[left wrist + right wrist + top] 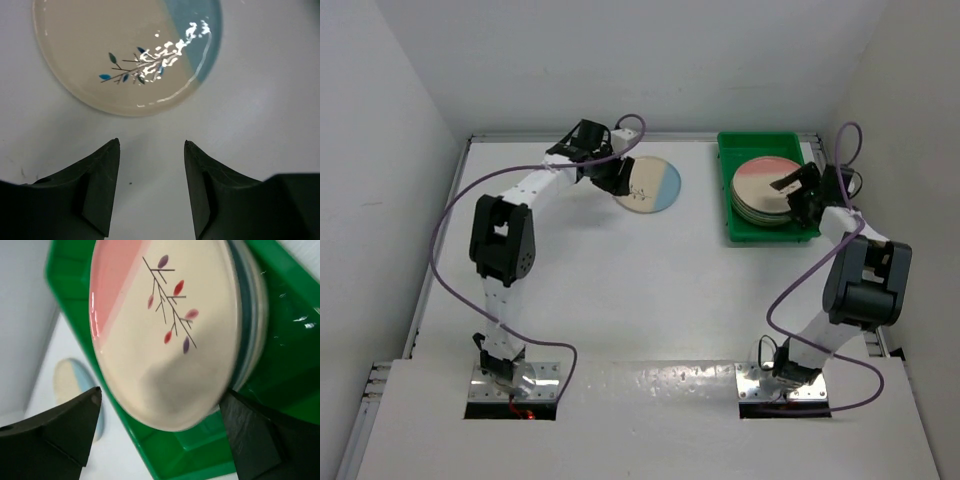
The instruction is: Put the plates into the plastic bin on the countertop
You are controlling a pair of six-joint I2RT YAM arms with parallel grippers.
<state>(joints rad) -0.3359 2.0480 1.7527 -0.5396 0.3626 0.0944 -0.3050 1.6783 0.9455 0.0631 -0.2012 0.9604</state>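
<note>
My left claw (151, 147) hangs with its jaws apart over the glossy white countertop (280, 100), just short of a round cream ceramic plate with a blue segment (125, 50) lying flat. My right claw (160, 395) is spread wide over the pink-segmented top plate (165, 315) of the stack in the bright green plastic bin (290, 340).

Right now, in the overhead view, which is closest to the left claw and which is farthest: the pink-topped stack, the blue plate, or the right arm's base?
From the left claw:
1. Blue plate, just beside it on the countertop.
2. Pink-topped stack, in the green bin off to the right.
3. Right arm's base, at the near edge, right side.
</note>
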